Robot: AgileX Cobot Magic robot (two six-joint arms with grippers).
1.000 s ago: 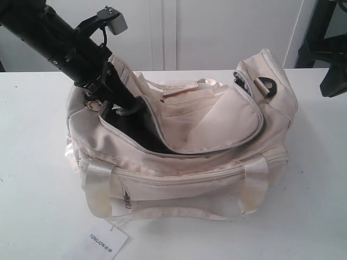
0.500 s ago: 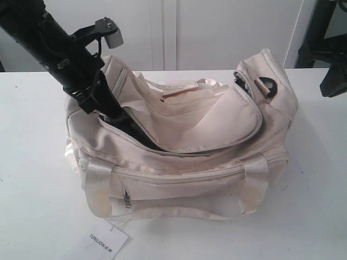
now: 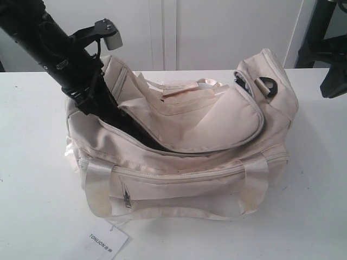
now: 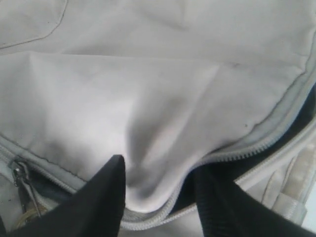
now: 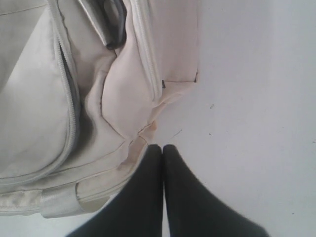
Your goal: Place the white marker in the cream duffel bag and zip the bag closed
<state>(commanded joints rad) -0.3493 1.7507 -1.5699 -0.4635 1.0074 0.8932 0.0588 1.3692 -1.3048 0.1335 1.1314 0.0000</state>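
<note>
– Cream duffel bag [image 3: 217, 179], location?
– On white table [image 3: 32, 162]; soft matte fabric, curved zipper [image 4: 249, 147] agape.
– Grippers?
– Left gripper [image 4: 160, 165] in the opening, jaws apart, flap [image 3: 206, 119] fold between. Right gripper [image 5: 163, 148] closed beside bag.

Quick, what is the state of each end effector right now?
Left end effector: open, astride the flap edge of the cream duffel bag.
Right end effector: shut, holding nothing.

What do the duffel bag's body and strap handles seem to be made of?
The cream duffel bag looks like soft matte woven fabric: it sags and creases. Its strap handles look like satin webbing, probably synthetic, judging by their glossy sheen.
</note>
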